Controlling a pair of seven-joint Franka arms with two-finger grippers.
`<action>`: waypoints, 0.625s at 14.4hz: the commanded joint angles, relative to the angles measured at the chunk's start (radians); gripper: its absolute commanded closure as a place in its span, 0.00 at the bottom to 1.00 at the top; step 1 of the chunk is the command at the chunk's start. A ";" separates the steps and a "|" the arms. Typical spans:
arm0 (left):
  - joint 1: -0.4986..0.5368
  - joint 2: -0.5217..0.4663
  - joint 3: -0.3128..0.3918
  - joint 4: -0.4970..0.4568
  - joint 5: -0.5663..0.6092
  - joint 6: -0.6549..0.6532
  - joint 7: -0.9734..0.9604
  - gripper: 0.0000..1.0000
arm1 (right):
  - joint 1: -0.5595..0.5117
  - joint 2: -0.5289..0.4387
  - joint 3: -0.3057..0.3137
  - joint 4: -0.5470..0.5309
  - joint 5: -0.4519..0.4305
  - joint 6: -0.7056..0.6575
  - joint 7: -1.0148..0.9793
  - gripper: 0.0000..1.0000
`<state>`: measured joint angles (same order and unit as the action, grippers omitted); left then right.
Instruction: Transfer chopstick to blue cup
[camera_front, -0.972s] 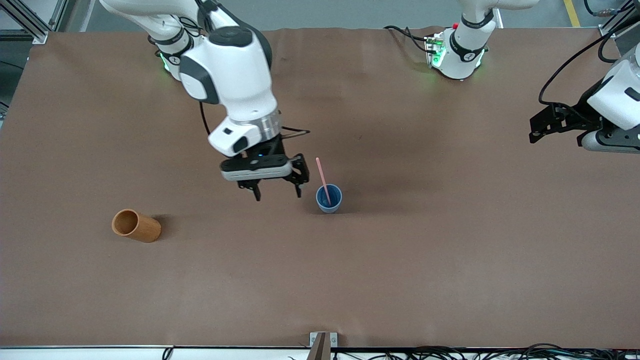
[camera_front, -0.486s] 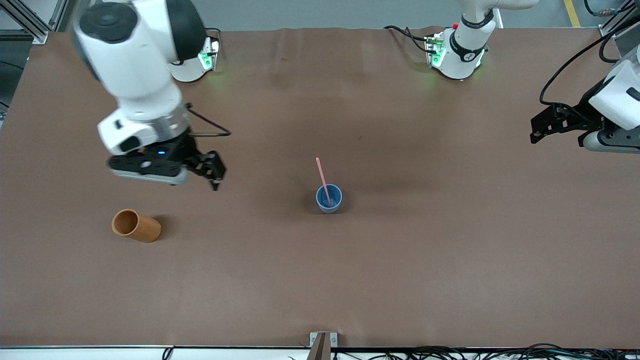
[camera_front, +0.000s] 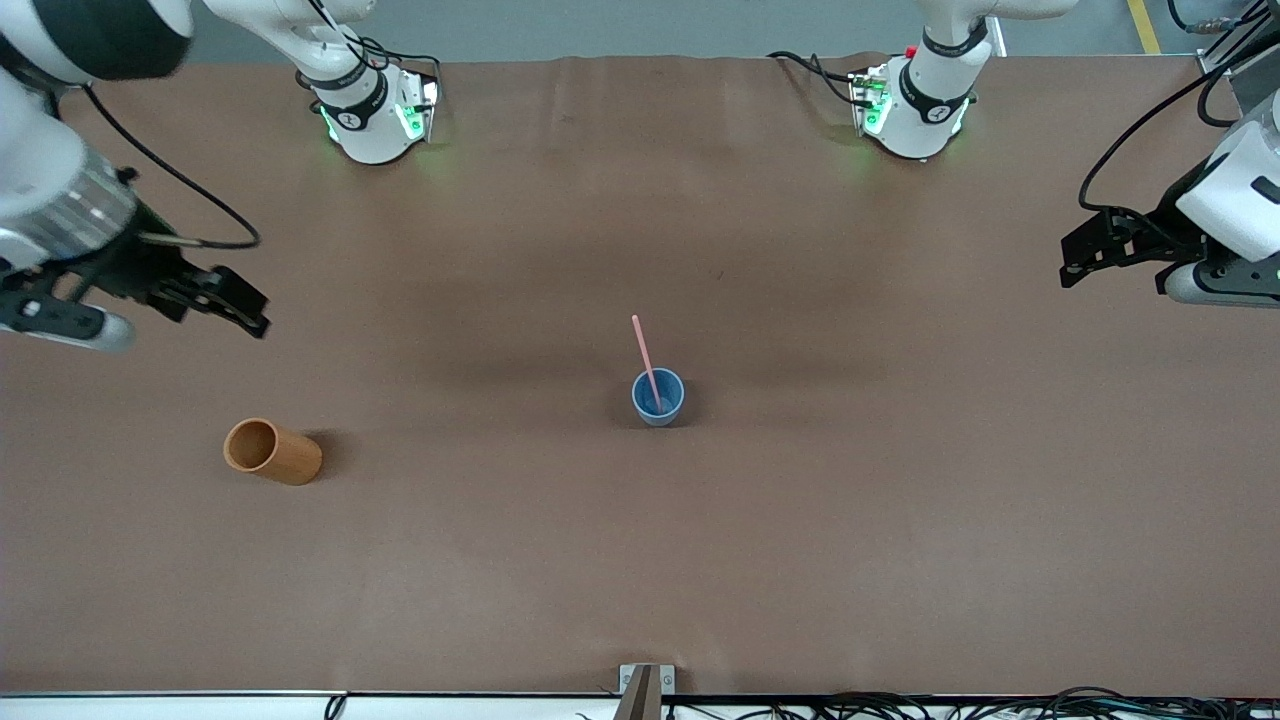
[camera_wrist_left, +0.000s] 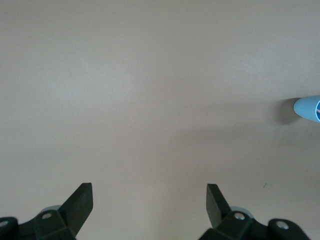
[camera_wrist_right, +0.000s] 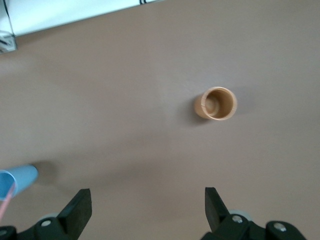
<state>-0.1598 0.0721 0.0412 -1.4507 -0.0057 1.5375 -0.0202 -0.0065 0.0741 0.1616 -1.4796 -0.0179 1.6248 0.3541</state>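
The blue cup (camera_front: 658, 397) stands upright near the middle of the table. The pale pink chopstick (camera_front: 645, 358) stands in it, leaning on the rim with its upper end sticking out. My right gripper (camera_front: 240, 303) is open and empty, up over the table's right-arm end, well clear of the cup. Its wrist view (camera_wrist_right: 146, 197) shows the blue cup (camera_wrist_right: 17, 177) and a bit of the chopstick (camera_wrist_right: 6, 200) at the edge. My left gripper (camera_front: 1072, 262) waits open and empty over the left arm's end (camera_wrist_left: 150, 192). The blue cup (camera_wrist_left: 309, 108) shows at that view's edge.
An orange-brown cylindrical cup (camera_front: 271, 451) stands upright toward the right arm's end, nearer the front camera than the blue cup. It also shows in the right wrist view (camera_wrist_right: 216, 103). The brown table cover (camera_front: 900, 500) is bare elsewhere.
My right arm has swung away from beside the blue cup to the right arm's end of the table, open and empty. The chopstick stays in the cup. The left arm has not moved.
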 joint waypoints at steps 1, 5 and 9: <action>0.006 0.000 -0.006 0.004 0.007 0.006 0.003 0.00 | 0.020 -0.068 -0.065 -0.051 0.021 -0.066 -0.122 0.00; 0.005 0.003 -0.004 0.006 0.006 0.006 0.006 0.00 | 0.022 -0.066 -0.096 -0.042 0.023 -0.053 -0.191 0.00; 0.006 0.003 -0.004 0.006 0.006 0.006 0.008 0.00 | 0.014 -0.056 -0.108 -0.022 0.015 -0.042 -0.192 0.00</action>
<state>-0.1597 0.0739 0.0413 -1.4507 -0.0057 1.5375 -0.0202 0.0001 0.0298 0.0769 -1.4971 -0.0163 1.5699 0.1736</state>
